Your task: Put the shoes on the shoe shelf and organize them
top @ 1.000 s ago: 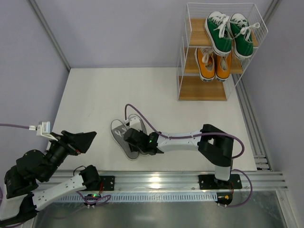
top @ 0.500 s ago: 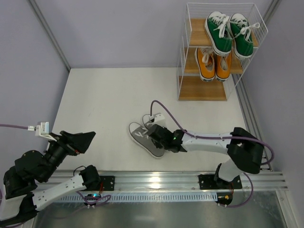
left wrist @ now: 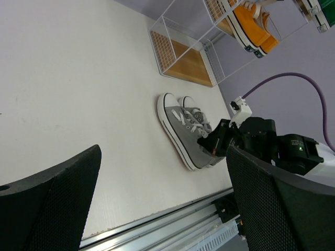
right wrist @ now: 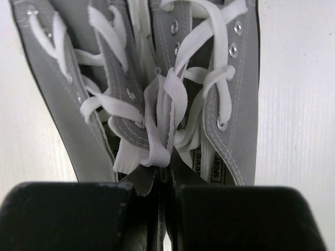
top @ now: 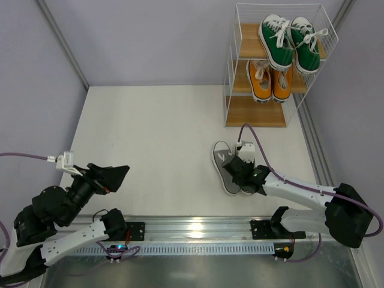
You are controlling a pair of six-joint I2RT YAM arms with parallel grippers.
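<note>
Grey shoes [top: 227,169] now lie on the right part of the white table [top: 150,126], near the front of the shelf [top: 257,112]. A second ago they were left of centre, and the right arm has swung across with them. The right gripper [top: 245,179] sits at their heel end, fingers pressed together on the pair. On the shelf, green shoes [top: 288,42] are on the top board and orange shoes [top: 270,81] on the middle one. The left gripper [top: 109,177] is raised over the near left corner with its jaws spread wide, much as before. Pale lilac walls [top: 150,42] close in the far side, and a metal rail [top: 240,225] runs along the near edge. Left wrist view: the grey pair lies side by side, toes toward the far side, seemingly resting on the table. The right gripper is at the heels with a purple cable [left wrist: 282,83] arching off it. Right wrist view: black fingers [right wrist: 68,214] are clamped tight on the two inner collars, pinching them together with a bunch of white laces [right wrist: 167,115].
</note>
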